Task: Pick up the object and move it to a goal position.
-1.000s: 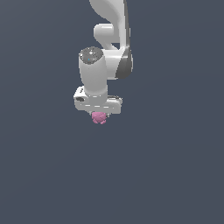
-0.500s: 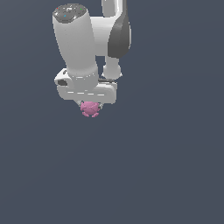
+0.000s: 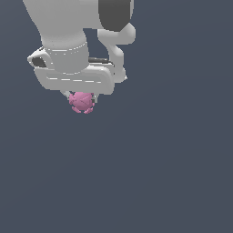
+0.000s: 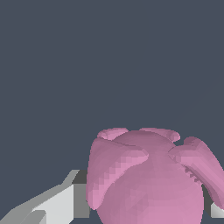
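Note:
The object is a small pink faceted lump (image 3: 81, 102) with stubby nubs around its edge. It hangs just under my white gripper (image 3: 81, 98), held between the two short fingers. The gripper is shut on it, high in the exterior view's left half. In the wrist view the pink lump (image 4: 148, 179) fills the lower part of the picture, with one white finger (image 4: 57, 203) pressed at its side and a sliver of the other finger (image 4: 217, 210) at the picture's edge. The lump hides most of both fingers in the exterior view.
The white arm and its wrist housing (image 3: 73, 50) fill the upper left of the exterior view. All around is a plain dark grey-blue background with no edges or other objects in view.
The arm and the pink lump have come much nearer the exterior camera and shifted to that view's left. The lump has stayed in the shut gripper throughout.

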Available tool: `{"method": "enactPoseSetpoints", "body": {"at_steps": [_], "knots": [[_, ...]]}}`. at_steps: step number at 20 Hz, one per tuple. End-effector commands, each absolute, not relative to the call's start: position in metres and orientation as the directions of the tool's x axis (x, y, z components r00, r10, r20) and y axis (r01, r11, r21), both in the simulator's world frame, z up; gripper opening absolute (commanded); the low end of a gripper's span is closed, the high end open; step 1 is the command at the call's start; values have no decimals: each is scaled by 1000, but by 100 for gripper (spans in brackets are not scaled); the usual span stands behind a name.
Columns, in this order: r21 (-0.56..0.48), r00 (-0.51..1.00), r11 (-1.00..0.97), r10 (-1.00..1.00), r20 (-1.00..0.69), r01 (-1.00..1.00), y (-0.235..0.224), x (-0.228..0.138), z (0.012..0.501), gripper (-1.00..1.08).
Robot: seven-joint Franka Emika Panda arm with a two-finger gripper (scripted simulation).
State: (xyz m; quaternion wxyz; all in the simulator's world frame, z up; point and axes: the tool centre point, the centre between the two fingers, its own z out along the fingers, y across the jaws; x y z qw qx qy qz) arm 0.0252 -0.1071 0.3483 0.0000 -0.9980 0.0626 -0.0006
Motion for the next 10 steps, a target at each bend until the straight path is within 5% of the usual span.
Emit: {"method": "enactPoseSetpoints", "body": {"at_steps": [1,10], "knots": [[0,992,-992,-125,0,-125,-112,31,365,-100],[0,992,-992,-124,0,-124,-124,48,414,-100]]}}
